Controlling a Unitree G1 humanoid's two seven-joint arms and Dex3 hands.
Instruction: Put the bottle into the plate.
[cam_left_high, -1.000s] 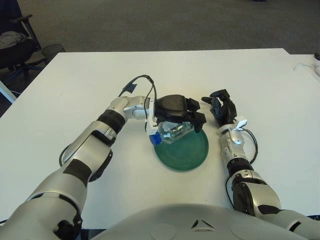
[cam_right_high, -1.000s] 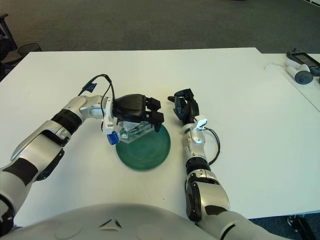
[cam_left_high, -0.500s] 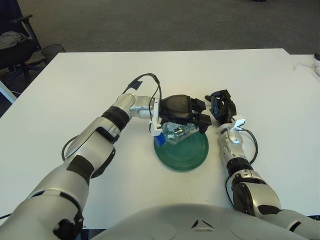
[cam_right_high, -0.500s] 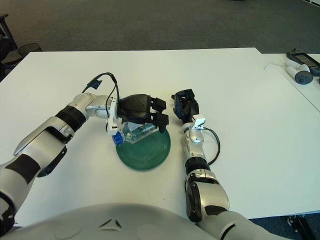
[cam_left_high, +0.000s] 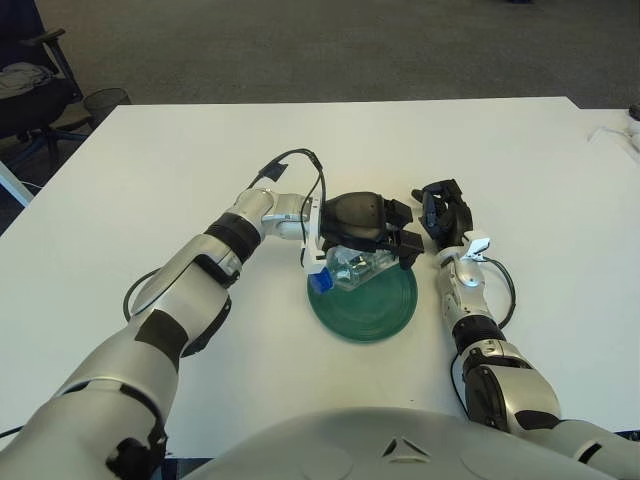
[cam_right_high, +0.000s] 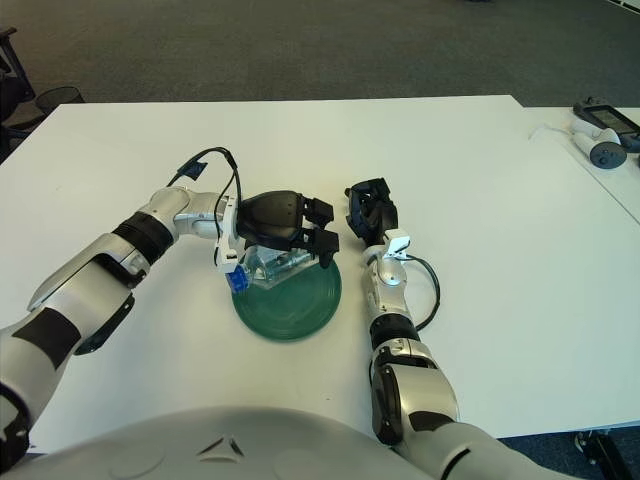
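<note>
Clear bottle (cam_left_high: 352, 268) w/ blue cap lay sideways over green plate's (cam_left_high: 380, 312) left rim, left hand (cam_left_high: 363, 222) clamped on it. Right hand (cam_left_high: 445, 212) beside plate's right edge, fingers curled, holding nothing.

one bottle (cam_left_high: 352, 268); one plate (cam_left_high: 375, 305); two hands, left hand (cam_left_high: 362, 222), right hand (cam_left_high: 445, 212); one table (cam_left_high: 150, 170)

white table (cam_left_high: 150, 160), office chair (cam_left_high: 25, 85), grey carpet (cam_left_high: 300, 50)

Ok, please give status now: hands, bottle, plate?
Left hand shut on bottle, over plate's far left edge. Right hand beside plate, right side. Nothing in the way.
</note>
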